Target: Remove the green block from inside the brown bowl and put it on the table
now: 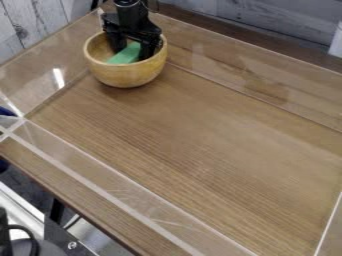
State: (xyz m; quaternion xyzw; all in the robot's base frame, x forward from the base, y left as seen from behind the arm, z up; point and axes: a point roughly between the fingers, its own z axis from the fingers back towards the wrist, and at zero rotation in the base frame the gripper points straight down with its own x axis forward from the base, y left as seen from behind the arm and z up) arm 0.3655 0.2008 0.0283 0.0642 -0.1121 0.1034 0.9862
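The brown bowl (126, 68) stands at the far left of the table (214, 140). Inside it lies the green block (128, 55), its bright green top showing between the black fingers. My gripper (132, 45) reaches down into the bowl from above, open, with one finger on each side of the block. Whether the fingers touch the block cannot be made out. The lower part of the block is hidden by the bowl's rim.
Clear plastic walls (80, 165) edge the tabletop on all sides. A grey plank wall (40, 20) stands behind the bowl. Cables and metal frame parts (40, 235) show below the table's near left corner.
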